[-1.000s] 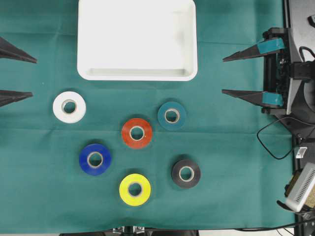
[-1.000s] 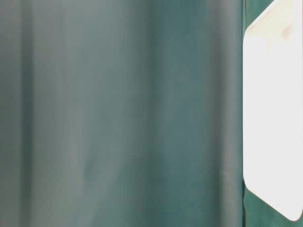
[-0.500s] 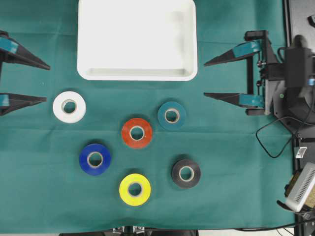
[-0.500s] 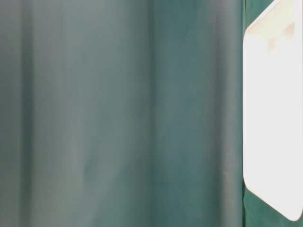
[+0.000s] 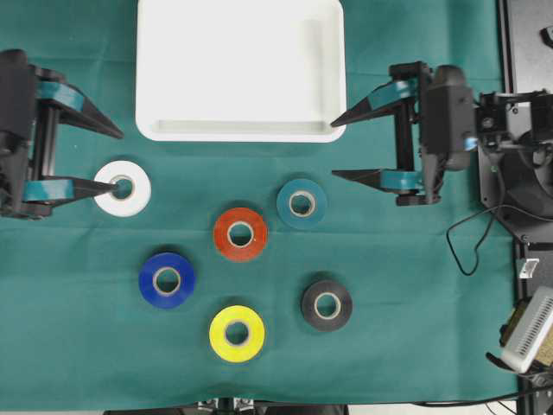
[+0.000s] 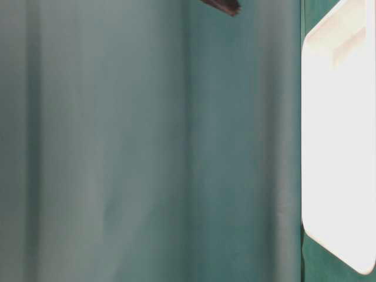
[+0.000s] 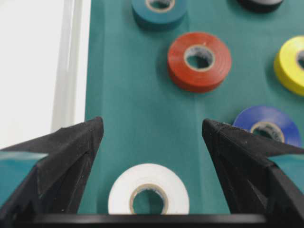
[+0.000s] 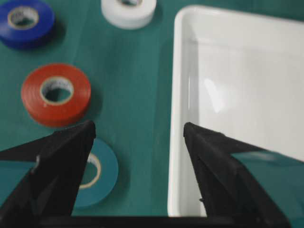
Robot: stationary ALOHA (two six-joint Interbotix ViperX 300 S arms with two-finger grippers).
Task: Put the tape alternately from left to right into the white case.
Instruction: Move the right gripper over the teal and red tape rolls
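Six tape rolls lie flat on the green cloth in the overhead view: white [image 5: 134, 197], teal [image 5: 301, 187], red [image 5: 223, 233], blue [image 5: 167, 298], yellow [image 5: 237, 351] and black [image 5: 327, 322]. The white case [image 5: 241, 132] sits above them with nothing in it. My left gripper [image 5: 117, 160] is open; its lower fingertip overlaps the white roll's left edge. From the left wrist the white roll [image 7: 148, 173] lies low between the open jaws. My right gripper [image 5: 333, 150] is open beside the case's lower right corner, above the teal roll [image 8: 102, 175]; one finger overlaps the case rim [image 8: 176, 118].
Just inside the cloth's right edge shows a looped black cable [image 5: 471, 251], and at the edge sits a pale device [image 5: 527, 333]. The table-level view is blurred: green cloth, the case [image 6: 338, 147] at right, a dark fingertip [image 6: 222, 6] at the top.
Both arms have come in from the sides toward the middle. The left gripper now reaches the white roll; the right gripper has reached the case's lower right corner. Both stay open.
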